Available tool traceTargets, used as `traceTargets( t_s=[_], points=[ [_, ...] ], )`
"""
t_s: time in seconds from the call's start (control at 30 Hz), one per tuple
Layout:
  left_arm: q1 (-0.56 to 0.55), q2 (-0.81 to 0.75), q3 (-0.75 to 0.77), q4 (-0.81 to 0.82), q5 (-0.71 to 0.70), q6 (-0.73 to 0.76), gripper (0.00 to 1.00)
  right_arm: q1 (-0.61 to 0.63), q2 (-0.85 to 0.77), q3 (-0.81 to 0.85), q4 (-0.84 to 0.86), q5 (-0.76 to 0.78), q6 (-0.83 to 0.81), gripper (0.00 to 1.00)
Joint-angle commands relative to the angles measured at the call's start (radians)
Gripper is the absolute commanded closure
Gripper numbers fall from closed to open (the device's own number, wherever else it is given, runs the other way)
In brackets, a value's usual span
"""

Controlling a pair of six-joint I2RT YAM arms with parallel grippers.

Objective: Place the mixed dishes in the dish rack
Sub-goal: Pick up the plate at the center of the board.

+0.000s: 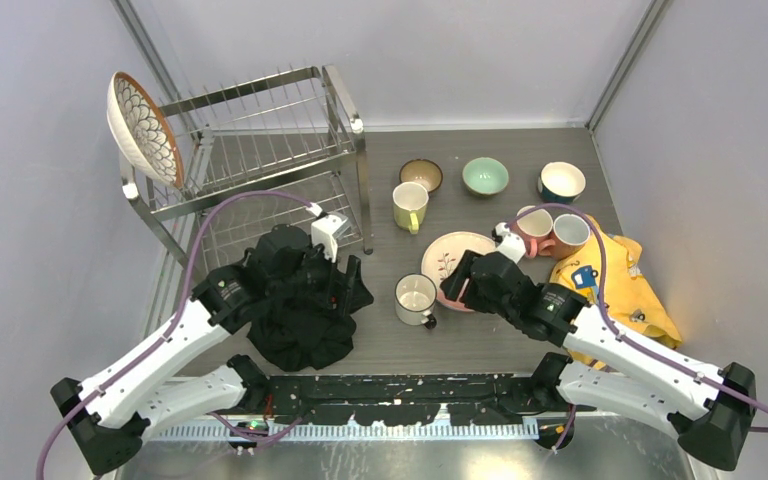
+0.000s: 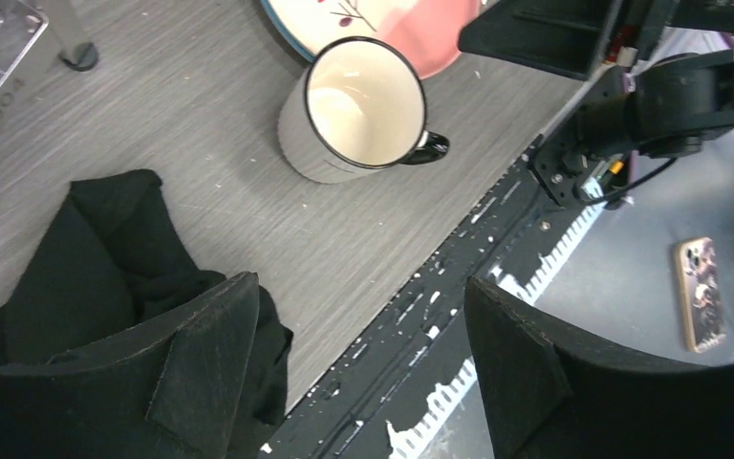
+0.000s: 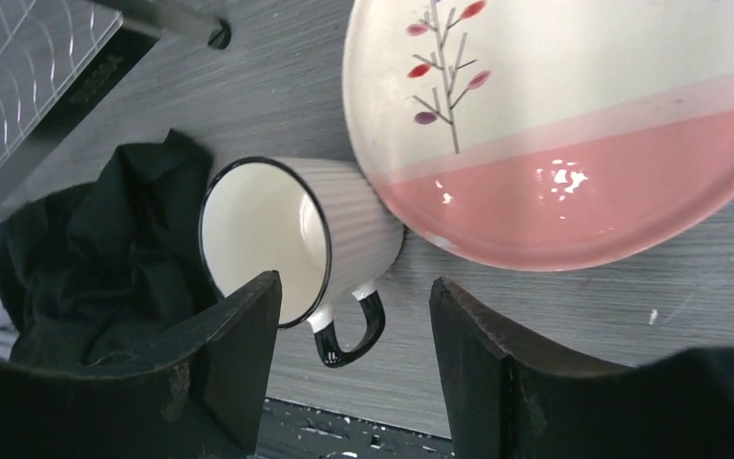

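Note:
The silver wire dish rack (image 1: 332, 100) stands at the back left, a patterned plate (image 1: 143, 130) upright at its left end. On the table are a brown bowl (image 1: 420, 175), mint bowl (image 1: 485, 176), blue bowl (image 1: 561, 181), yellow mug (image 1: 410, 206), two pink mugs (image 1: 550, 232), a pink-and-cream plate (image 1: 450, 252) (image 3: 573, 124) and a white mug (image 1: 416, 299) (image 3: 287, 239) (image 2: 354, 105). My right gripper (image 1: 452, 290) (image 3: 354, 368) is open, with the white mug's black handle (image 3: 349, 335) beyond its fingers, untouched. My left gripper (image 1: 345, 283) (image 2: 363, 373) hangs open and empty over the black cloth's edge.
A black cloth (image 1: 305, 315) (image 2: 86, 277) lies bunched in front of the rack, left of the white mug. A yellow cloth (image 1: 625, 290) lies at the right, under my right arm. The table's near edge with a black rail (image 1: 400, 395) runs just in front of the white mug.

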Motion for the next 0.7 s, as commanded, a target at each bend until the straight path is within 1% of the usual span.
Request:
traceTargets(
  t_s=[0.0,0.1,0.2,0.3,0.37,0.43,0.57,0.67],
  points=[
    [-0.004,-0.024,-0.023,0.044,-0.077,0.050,0.21,-0.002,0.017,0.012,0.049,-0.043,-0.038,0.37],
    [-0.005,-0.022,-0.029,0.040,-0.085,0.063,0.21,-0.002,0.040,0.034,-0.060,0.119,0.072,0.36],
    [-0.005,-0.009,-0.017,0.007,-0.095,0.096,0.21,-0.018,0.040,0.034,-0.127,0.230,0.146,0.35],
    [-0.005,0.004,-0.004,-0.036,-0.120,0.119,0.21,-0.055,0.016,0.023,-0.171,0.313,0.188,0.34],
    [-0.005,0.006,-0.004,-0.047,-0.119,0.127,0.20,-0.110,-0.012,0.006,-0.178,0.335,0.185,0.34],
    [-0.005,0.008,-0.011,-0.046,-0.105,0.126,0.20,-0.208,-0.033,-0.023,-0.144,0.287,0.150,0.34],
    [-0.006,0.008,-0.017,-0.044,-0.091,0.126,0.21,-0.430,-0.044,-0.076,-0.047,0.087,0.049,0.35],
    [-0.006,0.001,-0.019,-0.047,-0.097,0.127,0.21,-0.523,-0.026,-0.091,0.002,0.024,0.013,0.36]
  ],
)
